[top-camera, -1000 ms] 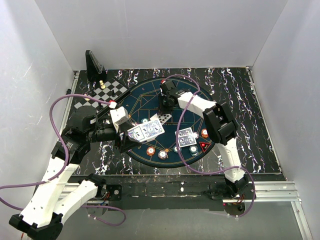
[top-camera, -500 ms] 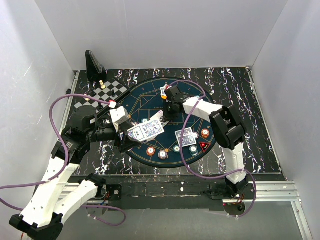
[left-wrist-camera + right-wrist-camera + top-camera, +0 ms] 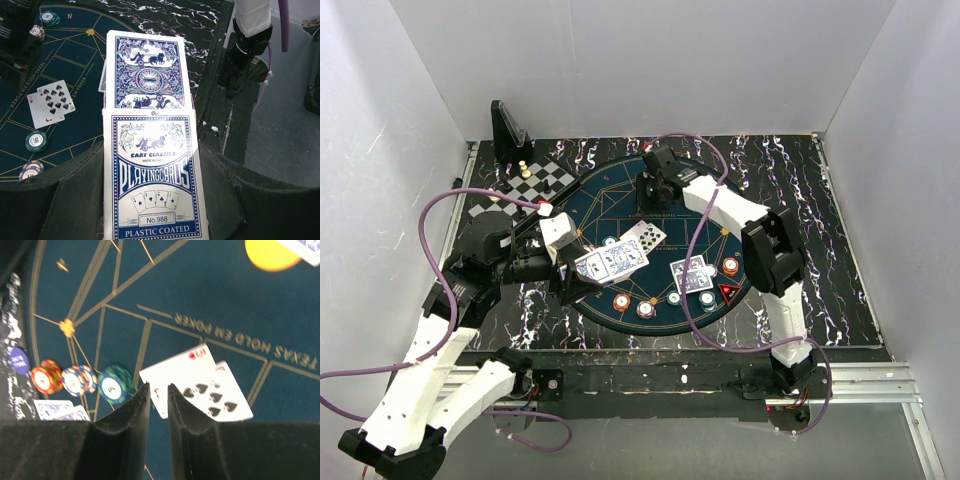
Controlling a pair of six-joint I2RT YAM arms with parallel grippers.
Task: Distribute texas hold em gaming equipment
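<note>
My right gripper (image 3: 158, 387) is drawn to a narrow slit with nothing in it, hanging over the far half of the mat (image 3: 225, 305). Two face-up cards (image 3: 200, 385) lie flat just beyond my fingertips, with a row of chips (image 3: 75, 380) to one side. My left gripper (image 3: 150, 152) is clamped on the card box (image 3: 155, 190). One blue-backed card (image 3: 148, 70) sticks out of its open end, long axis in line with the box and pointing across the mat. From above, that card lies toward the near left of my right fingers, past the face-up pair. I judge the right arm is the free one to fetch it, pinching the card's short far edge.
</note>
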